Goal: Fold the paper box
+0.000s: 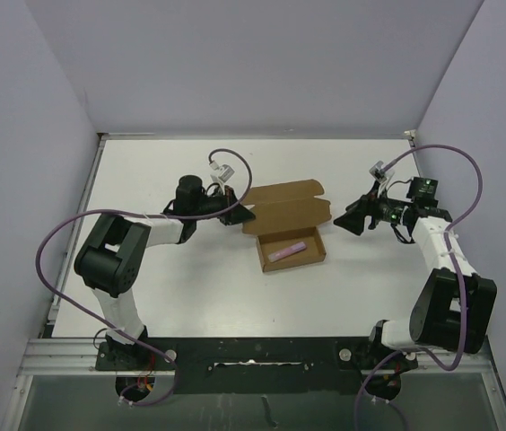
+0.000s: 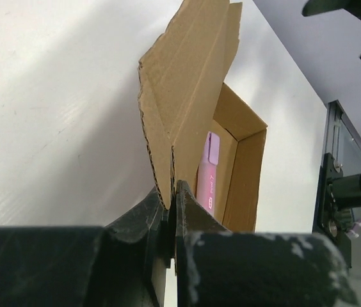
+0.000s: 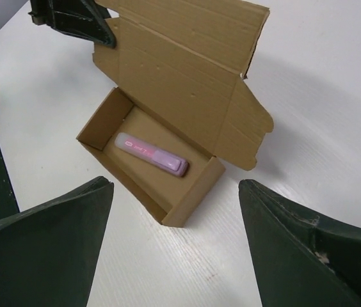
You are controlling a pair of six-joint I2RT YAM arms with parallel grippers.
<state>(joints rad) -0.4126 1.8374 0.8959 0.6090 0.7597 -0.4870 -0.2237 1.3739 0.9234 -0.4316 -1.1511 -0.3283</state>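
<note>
The paper box is a brown cardboard tray in the middle of the white table, with its lid folded back behind it. A pink marker lies inside the tray. My left gripper is at the lid's left end. In the left wrist view the left gripper is shut on the edge of a lid flap, which stands raised. My right gripper hovers open to the right of the box. In the right wrist view the right gripper frames the tray's near corner without touching the box.
Grey-lilac walls close in the table on three sides. A black rail with both arm bases runs along the near edge. Purple cables loop beside each arm. The marker lies lengthways on the tray floor.
</note>
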